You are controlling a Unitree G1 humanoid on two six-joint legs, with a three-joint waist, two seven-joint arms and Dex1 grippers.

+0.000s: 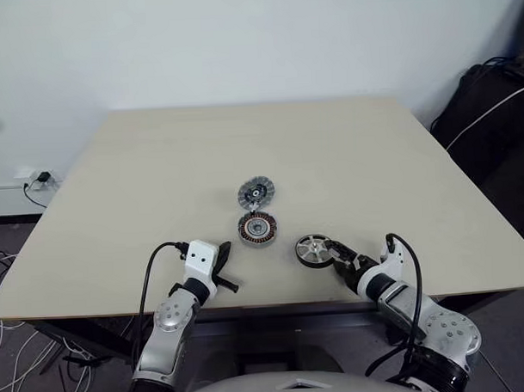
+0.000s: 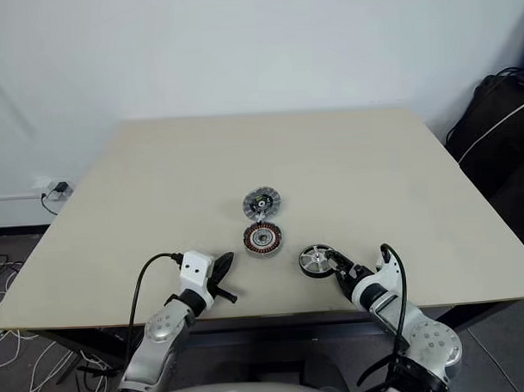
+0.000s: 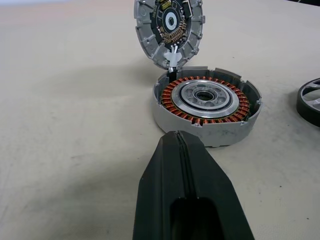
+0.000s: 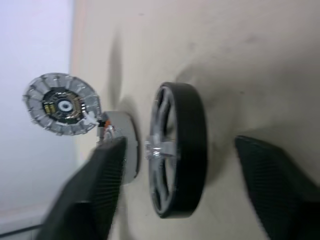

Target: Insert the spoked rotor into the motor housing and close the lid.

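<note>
On the beige desk (image 1: 158, 165), from the head camera, you see the motor housing (image 1: 257, 228) lying flat near the middle, copper windings up, with the lid (image 1: 256, 194) touching its far edge, ribbed face up. Just to the housing's right lies the spoked rotor (image 1: 313, 249), flat on the desk. Your right pincer (image 1: 334, 250) sits at the rotor's right rim, while the left pincer (image 1: 223, 268) hovers near the desk's front edge, left of the housing and apart from it.

Along the left wrist view, your left pincer (image 3: 185, 165) is clenched, its two black fingers pressed together and pointing at the housing (image 3: 207, 107). The lid (image 3: 169, 27) leans up behind it, and the rotor's black rim (image 3: 310, 102) shows at the side.

Along the right wrist view, your right pincer (image 4: 175, 165) is released: one finger stands on each side of the rotor (image 4: 177, 150), neither visibly touching it. The lid (image 4: 61, 105) lies beyond.
</note>
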